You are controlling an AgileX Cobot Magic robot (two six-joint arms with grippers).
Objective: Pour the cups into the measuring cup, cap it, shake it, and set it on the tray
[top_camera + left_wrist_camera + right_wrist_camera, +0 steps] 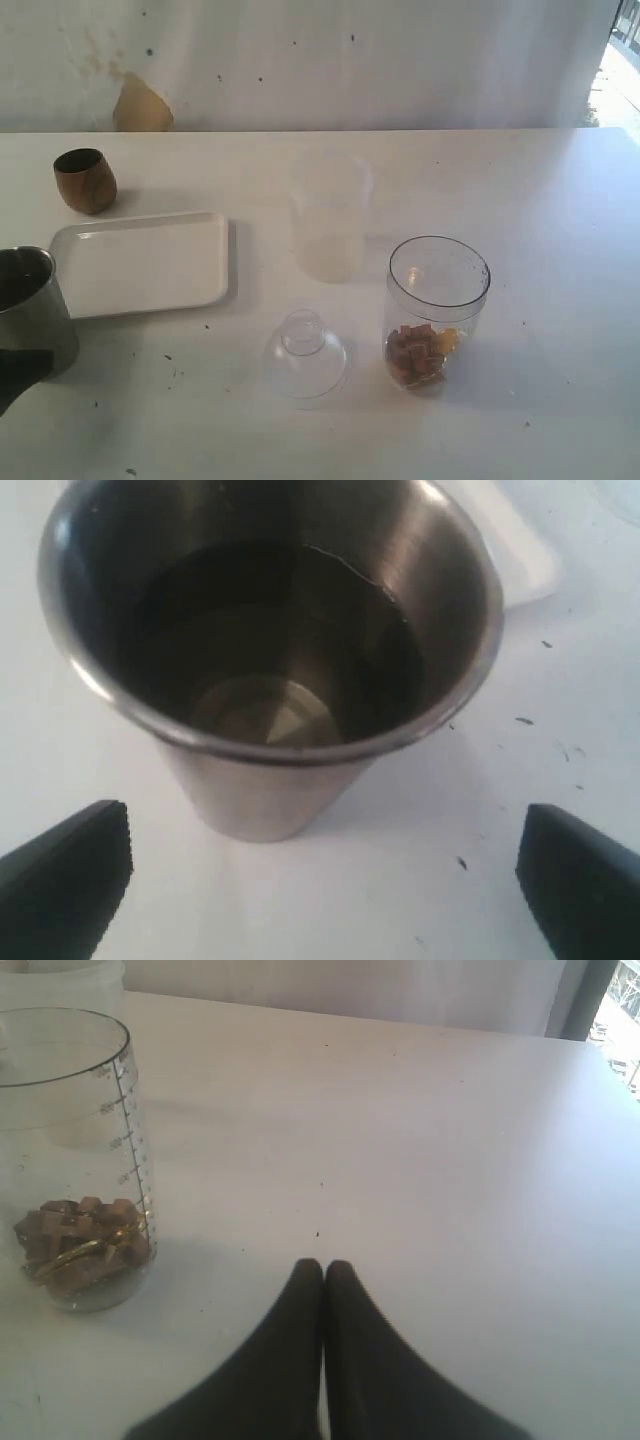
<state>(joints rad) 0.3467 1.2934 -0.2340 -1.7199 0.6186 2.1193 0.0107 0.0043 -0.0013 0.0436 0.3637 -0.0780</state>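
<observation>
The left gripper (325, 880) stands spread just short of the steel tumbler (270, 650) beside the white tray (140, 262), so a shallow pinch may let its slick tapered wall slip and spill, while the right gripper (323, 1270) sits clenched, empty, near the measuring cup (437, 310).

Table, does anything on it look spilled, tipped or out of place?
Nothing spilled or tipped. Only small dark specks dot the table near the tray, and a tan stain marks the wall behind.
</observation>
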